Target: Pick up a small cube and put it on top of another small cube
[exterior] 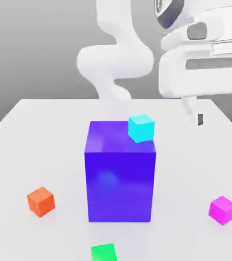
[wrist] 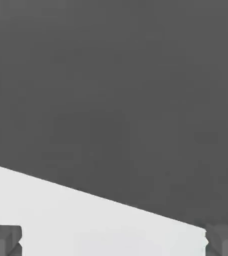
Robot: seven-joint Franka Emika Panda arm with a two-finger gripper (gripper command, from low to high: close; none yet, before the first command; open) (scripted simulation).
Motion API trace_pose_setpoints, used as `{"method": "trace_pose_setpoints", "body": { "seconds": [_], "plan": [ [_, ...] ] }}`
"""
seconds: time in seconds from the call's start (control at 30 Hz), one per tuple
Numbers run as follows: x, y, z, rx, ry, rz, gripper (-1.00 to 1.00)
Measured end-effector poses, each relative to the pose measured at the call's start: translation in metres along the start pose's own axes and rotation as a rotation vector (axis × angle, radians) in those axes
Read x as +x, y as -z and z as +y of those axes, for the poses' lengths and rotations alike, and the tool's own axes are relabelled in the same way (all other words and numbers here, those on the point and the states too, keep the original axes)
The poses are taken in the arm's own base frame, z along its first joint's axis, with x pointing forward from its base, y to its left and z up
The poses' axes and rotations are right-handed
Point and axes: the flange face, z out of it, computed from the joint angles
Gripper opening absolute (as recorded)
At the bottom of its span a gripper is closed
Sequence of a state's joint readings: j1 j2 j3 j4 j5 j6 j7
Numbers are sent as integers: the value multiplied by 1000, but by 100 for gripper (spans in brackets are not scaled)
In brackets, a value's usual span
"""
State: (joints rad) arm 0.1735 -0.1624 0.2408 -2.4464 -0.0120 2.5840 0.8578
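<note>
Magenta, the small cube (exterior: 223, 209) sits on the white table (exterior: 31, 132) at about four o'clock from the big blue-violet block (exterior: 120, 173), well apart from it and untouched. The gripper (wrist: 114, 239) hangs high above the table's far side, at roughly one o'clock from the block in the exterior view, its fingers (wrist: 3, 237) spread wide with nothing between them; the hand view looks past both fingertips onto bare tabletop and the dark grey backdrop. In the exterior view two dark fingertips poke below the white hand, well above the magenta cube. Working outward, the white arm (exterior: 115, 56) curls up behind the block. A cyan cube (exterior: 140, 127) shows at the block's upper right corner, at about one o'clock on its top face; whether it rests on the block or lies behind it cannot be told. An orange cube (exterior: 41, 201) lies at eight o'clock from the block, and a green cube (exterior: 104, 252) at six o'clock, at the picture's lower edge.
</note>
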Motion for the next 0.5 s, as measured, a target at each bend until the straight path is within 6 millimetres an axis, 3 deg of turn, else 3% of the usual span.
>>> {"method": "trace_pose_setpoints", "body": {
  "seconds": [0.17, 0.33, 0.5],
  "plan": [
    [-78, -87, -20, -72, 127, -124, 0],
    [-149, -163, -9, -152, 210, -233, 0],
    [-173, -223, 2, -163, 224, -250, 0]
  ]
}}
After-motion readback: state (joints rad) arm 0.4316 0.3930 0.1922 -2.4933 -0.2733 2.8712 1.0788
